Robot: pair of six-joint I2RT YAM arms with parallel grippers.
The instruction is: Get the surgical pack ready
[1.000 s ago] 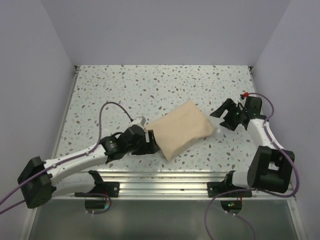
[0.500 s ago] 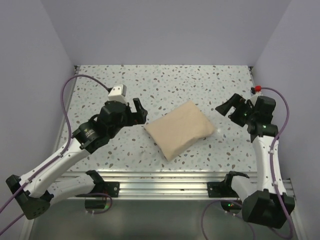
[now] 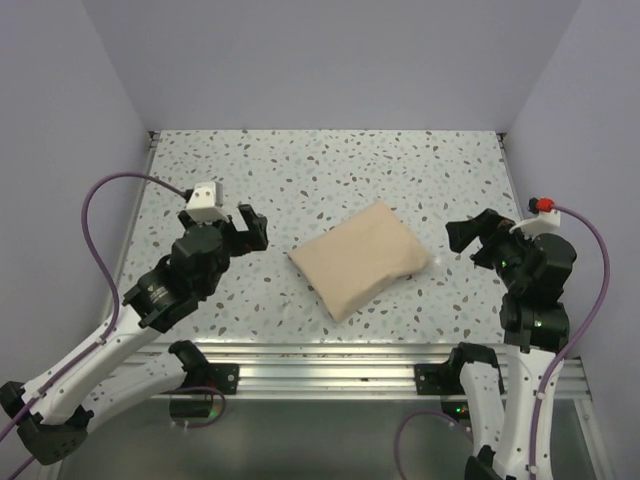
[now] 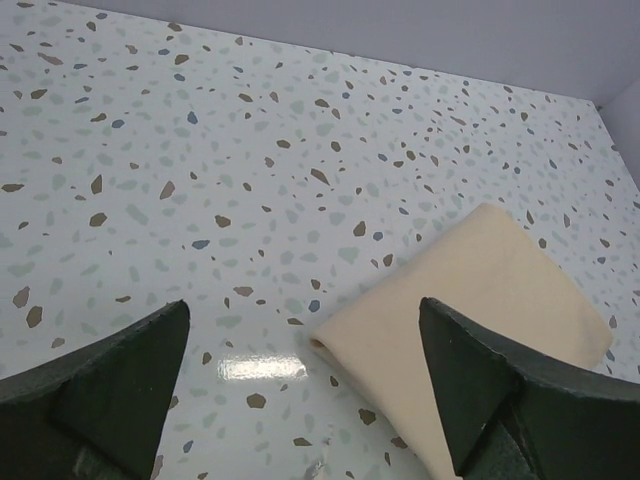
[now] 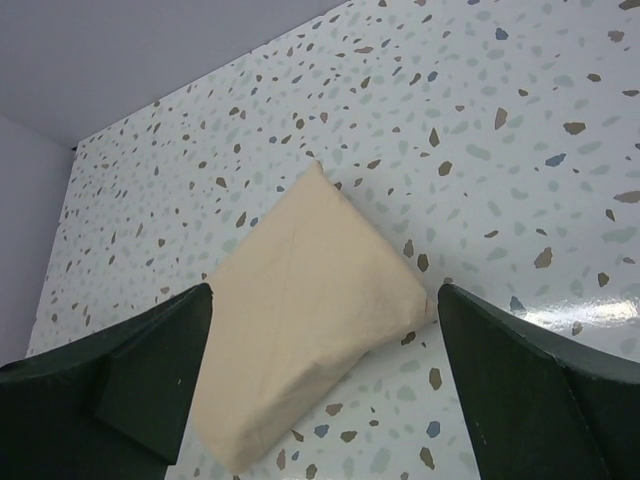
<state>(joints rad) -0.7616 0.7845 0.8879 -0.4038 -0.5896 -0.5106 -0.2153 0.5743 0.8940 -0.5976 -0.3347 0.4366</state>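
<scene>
The surgical pack (image 3: 358, 258) lies as a folded tan-beige bundle on the speckled table (image 3: 300, 165), fully wrapped, so whatever is inside is hidden. My left gripper (image 3: 252, 228) hovers open to the left of the pack, apart from it. In the left wrist view the pack's left corner (image 4: 480, 300) shows between the wide-spread jaws of the left gripper (image 4: 302, 310). My right gripper (image 3: 472, 238) is open too, off the pack's right corner with a gap between. The right wrist view looks down on the pack (image 5: 300, 310) between the spread jaws of the right gripper (image 5: 325, 290).
An aluminium rail (image 3: 320, 360) with the arm mounts runs along the table's near edge. Pale walls (image 3: 100, 120) close in the left, back and right sides. Purple cables (image 3: 110, 190) loop from both arms.
The left gripper let go at the pack's left edge, opened and rose back to the left. The right arm drew back to the right and rose. The pack stayed put.
</scene>
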